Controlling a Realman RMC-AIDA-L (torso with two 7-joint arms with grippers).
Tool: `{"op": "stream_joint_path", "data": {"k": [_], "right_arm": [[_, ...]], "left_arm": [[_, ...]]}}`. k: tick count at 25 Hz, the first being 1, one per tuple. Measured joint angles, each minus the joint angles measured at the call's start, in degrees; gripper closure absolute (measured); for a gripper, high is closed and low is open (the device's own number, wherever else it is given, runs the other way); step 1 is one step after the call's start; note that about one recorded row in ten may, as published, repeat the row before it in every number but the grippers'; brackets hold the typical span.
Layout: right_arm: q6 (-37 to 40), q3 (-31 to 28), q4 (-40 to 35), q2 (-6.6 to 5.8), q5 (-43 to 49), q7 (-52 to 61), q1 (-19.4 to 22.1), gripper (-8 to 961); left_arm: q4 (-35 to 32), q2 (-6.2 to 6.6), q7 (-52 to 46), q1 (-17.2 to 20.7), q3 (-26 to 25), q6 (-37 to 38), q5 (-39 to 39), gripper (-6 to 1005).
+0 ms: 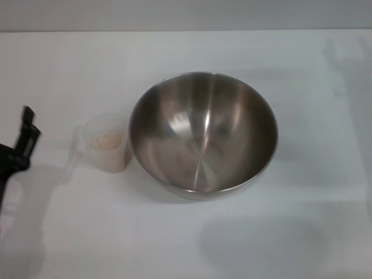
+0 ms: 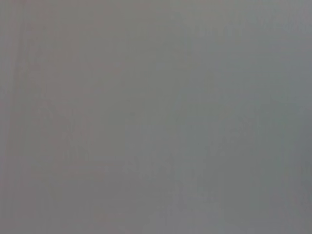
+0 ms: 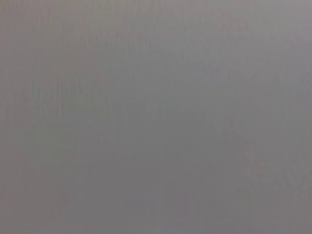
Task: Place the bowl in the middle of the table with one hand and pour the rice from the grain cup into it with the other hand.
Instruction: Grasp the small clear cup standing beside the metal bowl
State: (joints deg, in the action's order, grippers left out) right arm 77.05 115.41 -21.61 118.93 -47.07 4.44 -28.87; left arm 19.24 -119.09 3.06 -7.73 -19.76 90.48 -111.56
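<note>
Hidden or unclear: both wrist views show only an even grey field; nothing can be made out in either.
Left gripper: the black two-finger left gripper (image 1: 26,131) enters at the left edge of the head view, cut off by the frame, with only its upper part and a stretch of dark body visible. It holds nothing and touches nothing. Whether its fingers stand wide or narrow cannot be told from this angle.
Right gripper: not seen in any view.
Table: the plain white matte tabletop (image 1: 302,232) fills the head view, with soft grey shadows at the near right and the far right.
Bowl: the large round stainless-steel mixing bowl (image 1: 203,132) stands upright near the middle of the table. Its brushed grey inside is bare, showing reflections only.
Grain cup: the small translucent frosted-white plastic measuring cup (image 1: 106,142) stands upright just left of the bowl, its right side at or touching the bowl's wall; contact cannot be confirmed. It lies between the left gripper and the bowl, apart from the gripper. A faint shadow of the gripper shows on its left side, hard to make out.
Cup contents: a small heap of pale beige rice grains (image 1: 109,139) lies inside the cup.
Markings: no writing can be read on cup or bowl.
</note>
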Motion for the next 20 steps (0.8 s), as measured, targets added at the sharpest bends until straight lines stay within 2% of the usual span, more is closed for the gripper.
{"op": "stream_joint_path", "data": {"k": [5, 10, 12, 20], "right_arm": [[0.1, -0.3, 2.5, -0.11, 0.1, -0.1, -1.2, 143], [0.3, -0.3, 4.2, -0.11, 0.2, -0.1, -2.1, 143], [0.3, -0.3, 4.4, -0.11, 0.2, -0.1, -2.2, 143], [0.7, -0.2, 5.5, -0.2, 0.2, -0.1, -2.1, 142]], "left_arm": [[5.0, 0.0, 7.6, 1.9, 2.9, -3.9, 0.2, 215], [10.1, 0.0, 14.4, 2.5, 2.6, -12.1, 0.4, 216], [10.7, -0.01, 14.7, 2.1, 2.4, -14.7, 0.7, 216], [10.5, 0.0, 14.4, 1.1, 2.3, -17.3, 3.7, 218]]}}
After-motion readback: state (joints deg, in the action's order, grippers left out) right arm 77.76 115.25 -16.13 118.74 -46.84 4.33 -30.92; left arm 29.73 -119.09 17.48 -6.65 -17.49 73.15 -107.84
